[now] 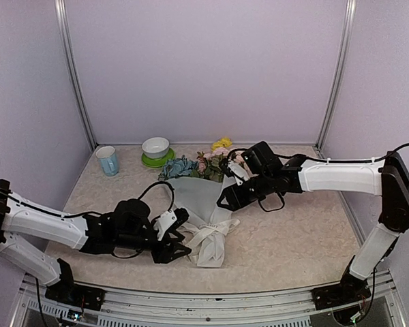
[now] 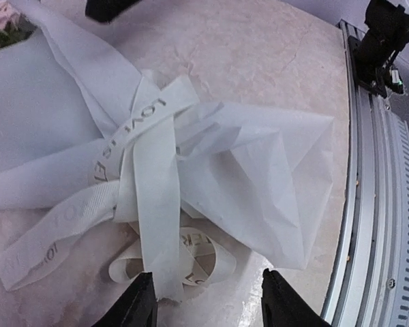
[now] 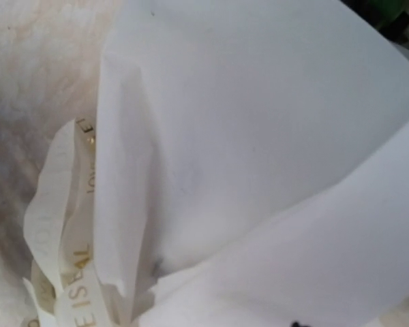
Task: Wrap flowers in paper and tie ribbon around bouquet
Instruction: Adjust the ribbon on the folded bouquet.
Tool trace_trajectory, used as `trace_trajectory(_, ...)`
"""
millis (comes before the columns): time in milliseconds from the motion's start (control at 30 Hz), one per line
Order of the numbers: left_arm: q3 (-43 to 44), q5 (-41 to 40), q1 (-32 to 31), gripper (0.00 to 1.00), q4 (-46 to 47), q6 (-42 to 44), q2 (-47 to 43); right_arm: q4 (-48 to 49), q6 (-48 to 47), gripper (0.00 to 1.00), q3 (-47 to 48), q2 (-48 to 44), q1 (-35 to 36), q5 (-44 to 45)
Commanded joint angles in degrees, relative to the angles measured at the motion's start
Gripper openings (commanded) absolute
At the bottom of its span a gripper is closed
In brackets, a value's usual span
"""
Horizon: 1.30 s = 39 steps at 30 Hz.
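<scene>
The bouquet lies on the table with its flowers (image 1: 203, 163) pointing to the back and its white paper (image 1: 199, 194) narrowing toward the front. The cream ribbon (image 1: 211, 240) is wound and knotted around the narrow end. My left gripper (image 1: 179, 246) sits just left of the knot. In the left wrist view it (image 2: 208, 303) is open, and a loose ribbon (image 2: 153, 177) tail hangs beside its left finger over crumpled paper (image 2: 259, 177). My right gripper (image 1: 225, 199) rests at the cone's right edge. Paper (image 3: 259, 136) fills its wrist view, with ribbon (image 3: 61, 225) at the left, and hides its fingers.
A light blue cup (image 1: 108, 161) stands at the back left. Beside it is a white bowl (image 1: 155, 147) on a green saucer (image 1: 157, 162). The metal rail (image 2: 375, 204) of the table's near edge runs close to the paper's end.
</scene>
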Motion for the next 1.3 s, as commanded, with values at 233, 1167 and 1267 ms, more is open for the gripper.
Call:
trace_trajectory(233,2.7,5.1,3.6,0.56,0.6,-1.1,13.5,-1.9,-1.1,0.52,-0.5,1.4,-0.3,0.4)
trace_trajectory(1167,-1.0,-1.3,4.4,0.00,-11.7,-20.8,1.8,0.0,-2.1,0.53,-4.1,-0.7,-2.6,-1.4)
trace_trajectory(1267,-4.0,-4.9,4.4,0.00,-16.0,-29.5,-4.3,1.8,-1.6,0.55,-5.8,-2.3,-3.8,-4.3)
